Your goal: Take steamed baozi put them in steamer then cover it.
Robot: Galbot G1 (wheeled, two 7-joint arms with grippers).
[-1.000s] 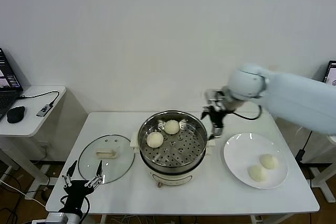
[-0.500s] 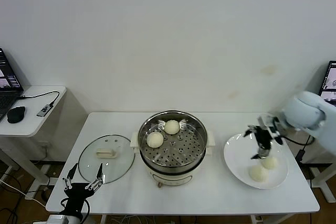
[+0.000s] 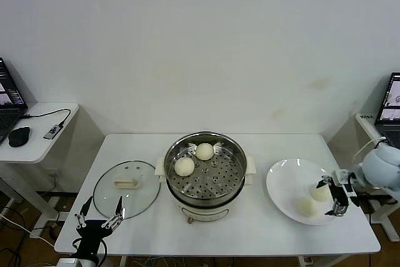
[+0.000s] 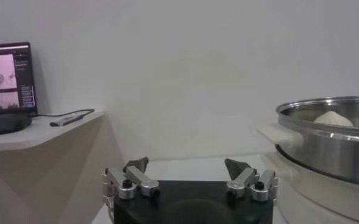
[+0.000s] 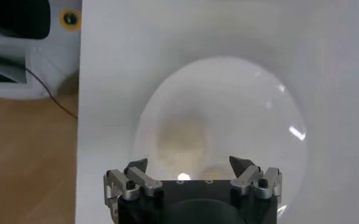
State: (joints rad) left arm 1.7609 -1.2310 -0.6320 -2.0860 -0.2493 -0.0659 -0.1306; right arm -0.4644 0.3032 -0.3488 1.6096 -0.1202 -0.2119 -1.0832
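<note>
Jaws wide, seemingly empty, above plate [image 5: 228,115].

A robotics lab or office: bare white walls, a laptop [image 3: 7,103] and mouse [image 3: 19,136] on a side desk [image 3: 47,145].

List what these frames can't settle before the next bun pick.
- Head view: right end effector stands at the plate edge, covering part of one baozi; contact unclear.
- Right wrist view: both plate buns blurred, the nearer one partly behind the end effector body.
- Left wrist view: steamer cut by the frame edge; one bun top shows.
- Left wrist view: lid not visible.
</note>
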